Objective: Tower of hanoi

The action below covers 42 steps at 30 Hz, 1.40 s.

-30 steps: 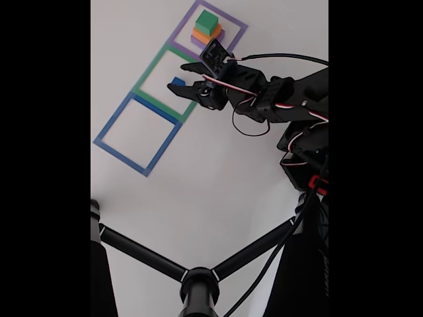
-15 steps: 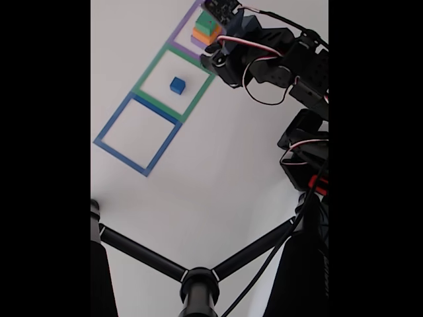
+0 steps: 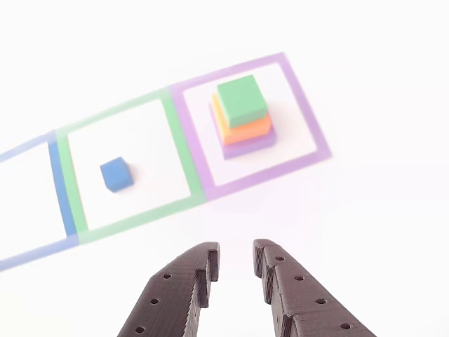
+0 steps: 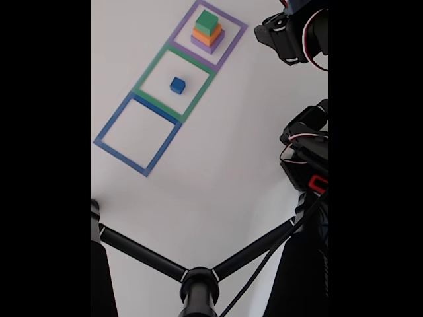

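Observation:
A stack of three blocks stands inside the purple square outline [image 3: 309,121]: green block [image 3: 242,100] on top, orange block [image 3: 247,130] under it, purple slab [image 3: 251,146] at the bottom. The fixed view shows the same stack [image 4: 207,30] at the top. The small blue cube [image 3: 116,174] sits alone inside the green outline [image 3: 70,184], and the fixed view shows it too [image 4: 177,84]. My gripper [image 3: 235,251] hovers above the table on the near side of the squares, open with a narrow gap and nothing between its fingers. The arm [image 4: 294,33] is raised at the upper right.
An empty blue square outline [image 4: 109,127] lies beyond the green one. The arm's base and cables [image 4: 307,165] fill the right edge. Black stand bars [image 4: 198,284] cross the bottom of the fixed view. White tabletop surrounds the squares.
The arm has lifted away from the green square and swung up and to the right, past the stack. The blue cube stays where it was left.

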### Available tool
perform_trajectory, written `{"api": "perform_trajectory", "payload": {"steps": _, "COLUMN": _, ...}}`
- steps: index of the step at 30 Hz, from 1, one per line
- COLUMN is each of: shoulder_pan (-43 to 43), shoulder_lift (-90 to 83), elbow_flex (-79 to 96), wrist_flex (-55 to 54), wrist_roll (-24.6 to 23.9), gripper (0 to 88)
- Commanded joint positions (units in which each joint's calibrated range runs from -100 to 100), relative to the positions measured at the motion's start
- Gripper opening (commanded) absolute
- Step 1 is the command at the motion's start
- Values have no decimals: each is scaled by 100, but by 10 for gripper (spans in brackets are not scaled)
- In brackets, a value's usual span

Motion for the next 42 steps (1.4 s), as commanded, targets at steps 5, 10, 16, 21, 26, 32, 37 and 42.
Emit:
{"api": "perform_trajectory", "payload": {"steps": 5, "shoulder_pan": 405, "shoulder_lift": 100, "elbow_flex": 392, "wrist_flex": -591, "wrist_roll": 59, "gripper": 64}}
{"api": "perform_trajectory", "payload": {"steps": 10, "shoulder_pan": 501, "shoulder_lift": 84, "elbow_flex": 1510, "wrist_flex": -1838, "wrist_roll": 59, "gripper": 160}}
{"api": "perform_trajectory", "payload": {"steps": 16, "shoulder_pan": 702, "shoulder_lift": 84, "elbow_flex": 2829, "wrist_flex": -3425, "wrist_roll": 59, "gripper": 240}}
{"api": "perform_trajectory", "payload": {"steps": 21, "shoulder_pan": 712, "shoulder_lift": 156, "elbow_flex": 3865, "wrist_flex": -4802, "wrist_roll": 59, "gripper": 278}}
{"api": "perform_trajectory", "payload": {"steps": 26, "shoulder_pan": 798, "shoulder_lift": 334, "elbow_flex": 4865, "wrist_flex": -6203, "wrist_roll": 59, "gripper": 310}}
{"api": "perform_trajectory", "payload": {"steps": 32, "shoulder_pan": 971, "shoulder_lift": 843, "elbow_flex": 5647, "wrist_flex": -7822, "wrist_roll": 59, "gripper": 343}}
{"api": "perform_trajectory", "payload": {"steps": 37, "shoulder_pan": 1096, "shoulder_lift": 1247, "elbow_flex": 5974, "wrist_flex": -8713, "wrist_roll": 59, "gripper": 372}}
{"api": "perform_trajectory", "payload": {"steps": 42, "shoulder_pan": 1057, "shoulder_lift": 1691, "elbow_flex": 6156, "wrist_flex": -9417, "wrist_roll": 59, "gripper": 384}}
